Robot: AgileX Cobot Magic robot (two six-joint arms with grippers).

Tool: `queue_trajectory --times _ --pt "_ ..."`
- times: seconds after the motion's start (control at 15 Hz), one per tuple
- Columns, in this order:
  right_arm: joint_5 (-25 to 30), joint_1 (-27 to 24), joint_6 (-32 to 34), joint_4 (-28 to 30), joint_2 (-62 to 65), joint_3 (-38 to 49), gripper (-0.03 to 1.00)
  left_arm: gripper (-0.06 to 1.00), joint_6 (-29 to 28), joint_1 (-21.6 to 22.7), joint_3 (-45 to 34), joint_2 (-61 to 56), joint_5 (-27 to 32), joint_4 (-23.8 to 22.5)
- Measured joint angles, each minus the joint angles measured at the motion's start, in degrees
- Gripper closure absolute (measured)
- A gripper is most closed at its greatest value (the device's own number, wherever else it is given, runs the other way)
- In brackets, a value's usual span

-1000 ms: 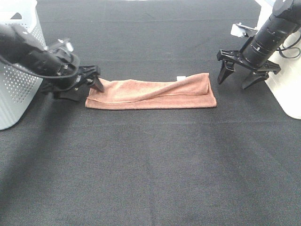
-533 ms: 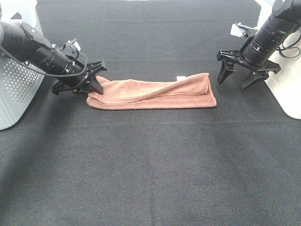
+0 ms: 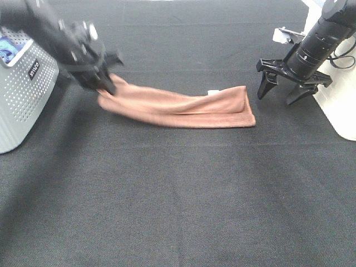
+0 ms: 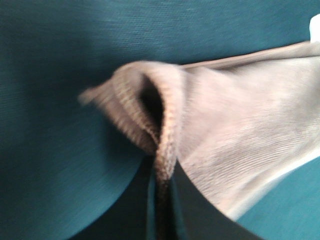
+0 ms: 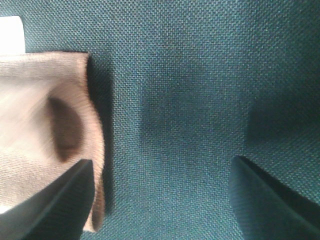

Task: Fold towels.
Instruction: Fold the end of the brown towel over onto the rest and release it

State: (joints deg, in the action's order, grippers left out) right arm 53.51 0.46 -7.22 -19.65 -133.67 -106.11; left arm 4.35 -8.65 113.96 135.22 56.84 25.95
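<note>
The reddish-brown towel (image 3: 178, 105) lies folded into a long strip on the black table, with a small white tag (image 3: 212, 92) at its far edge. My left gripper (image 3: 105, 83) is shut on the strip's left end and holds it lifted off the table; in the left wrist view the towel's stitched edge (image 4: 167, 135) is pinched between the jaws. My right gripper (image 3: 283, 92) is open and empty, hovering just right of the strip's right end; the right wrist view shows that end of the towel (image 5: 47, 135) beside one finger (image 5: 55, 210).
A grey perforated basket (image 3: 25, 94) stands at the left edge behind my left arm. A white bin (image 3: 339, 111) stands at the right edge next to my right arm. The table is covered with black cloth (image 3: 178, 200).
My left gripper closed on the towel's left end and has lifted it up and back to the left. The strip now slopes up to the left. The right gripper has not moved.
</note>
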Motion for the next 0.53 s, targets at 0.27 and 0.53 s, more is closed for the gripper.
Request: queue_trajectory --times 0.27,0.53 --pt "0.6 0.0 0.0 0.0 0.0 0.0 0.26 0.93 -6.9 0.0 15.2 -0.1 12.1 -14.6" --pt "1.4 0.0 0.0 0.0 0.0 0.0 0.26 0.93 -8.4 -2.2 17.2 -0.5 12.5 -6.1"
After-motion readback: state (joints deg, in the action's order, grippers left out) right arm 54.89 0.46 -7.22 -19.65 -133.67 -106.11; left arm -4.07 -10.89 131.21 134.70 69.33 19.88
